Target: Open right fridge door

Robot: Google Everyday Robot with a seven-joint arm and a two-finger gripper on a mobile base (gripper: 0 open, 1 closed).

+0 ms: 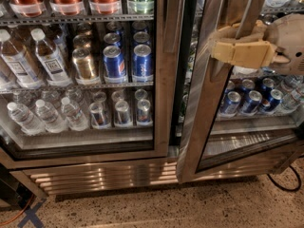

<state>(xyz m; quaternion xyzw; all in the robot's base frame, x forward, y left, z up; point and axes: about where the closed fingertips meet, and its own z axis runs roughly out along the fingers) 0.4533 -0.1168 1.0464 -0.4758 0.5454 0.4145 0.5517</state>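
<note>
Hold the grip as found: tan padded two-finger gripper [217,42] at the upper right, closed front and back across the long brushed steel bar handle [250,6], with nothing else in hand. Treat the tall glass-paned right fridge door [199,122] in its brushed steel frame as only partly open: ajar on the right half of the wide stainless steel two-door drinks fridge [95,177], left edge swung towards the near side, with a dark gap beside the shut left glass door [160,80]. Pull along an arc rather than a straight line: towards the near side and round to the right, about a hinge presumably at the door's right edge, out of view. Turn the wrist with the bar to hold the grip square on it, without sliding down. Go slowly and evenly, to spare the blue cans [251,101] on the wire shelf behind the glass any rattling. Mind the black cable [284,184] on the speckled floor [142,208] at the lower right, probably within the door's sweep. Count the job done only with the opening wide enough for easy reach to the shelves.
</note>
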